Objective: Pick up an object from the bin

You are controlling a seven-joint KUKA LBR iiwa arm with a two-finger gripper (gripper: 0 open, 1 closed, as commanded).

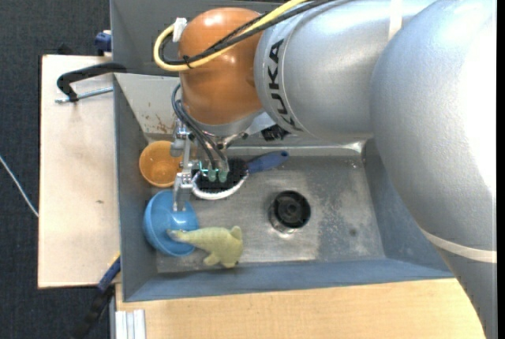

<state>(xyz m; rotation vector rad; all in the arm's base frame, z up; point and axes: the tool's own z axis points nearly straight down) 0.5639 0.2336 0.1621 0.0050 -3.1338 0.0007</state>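
My gripper [183,199] sits over the blue bowl [160,229]; grip state cannot be determined. My wrist [217,69] partly hides a black item [227,181].

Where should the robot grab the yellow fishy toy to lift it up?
The yellow toy is probably best pinched across its fat middle, coming straight down from above. It lies flat, close to the bin's front wall, so coming in sideways looks cramped. Its thin end reaches the blue cup, so stay away from that end.
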